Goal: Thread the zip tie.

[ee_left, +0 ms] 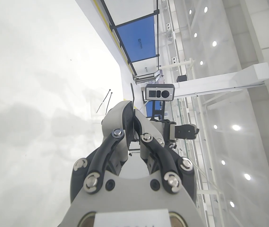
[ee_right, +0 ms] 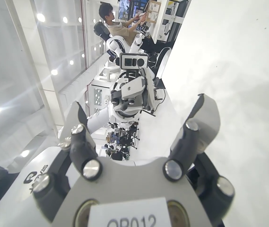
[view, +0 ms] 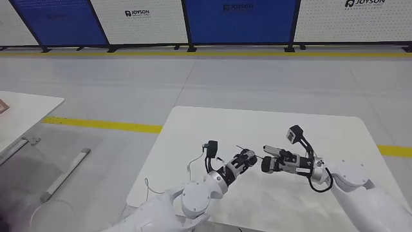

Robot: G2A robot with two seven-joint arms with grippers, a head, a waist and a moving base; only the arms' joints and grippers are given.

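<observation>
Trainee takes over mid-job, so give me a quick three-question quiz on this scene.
1. True or false: the right gripper is open and empty.
2. Fill in: the left gripper is shut on a ___.
3. How many spare ties lie on the table? A) none B) two C) five

Key: 1 true; 2 zip tie; 3 B.

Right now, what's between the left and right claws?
In the top view, the zip tie's thin end shows in the gap between left claw, holding it, and right claw.
</observation>
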